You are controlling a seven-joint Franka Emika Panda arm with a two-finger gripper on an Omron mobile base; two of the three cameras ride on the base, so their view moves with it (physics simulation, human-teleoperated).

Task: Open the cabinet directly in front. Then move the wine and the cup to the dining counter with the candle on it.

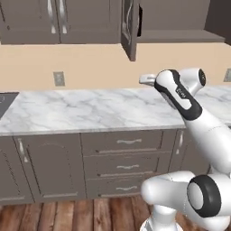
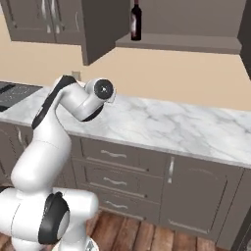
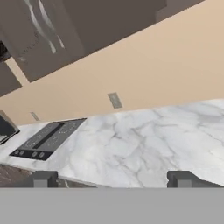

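The cabinet (image 2: 100,29) stands open at the top of the frame, the wine (image 2: 136,20) upright on its shelf; the claw (image 3: 112,179), fingers spread apart and empty, hovers over the marble tabletop (image 3: 144,144)

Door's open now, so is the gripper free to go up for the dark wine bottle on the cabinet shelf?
Probably yes. The dark glass wine bottle stands at the shelf's front edge, the cabinet door is swung aside, and the open gripper holds nothing; it must rise considerably.
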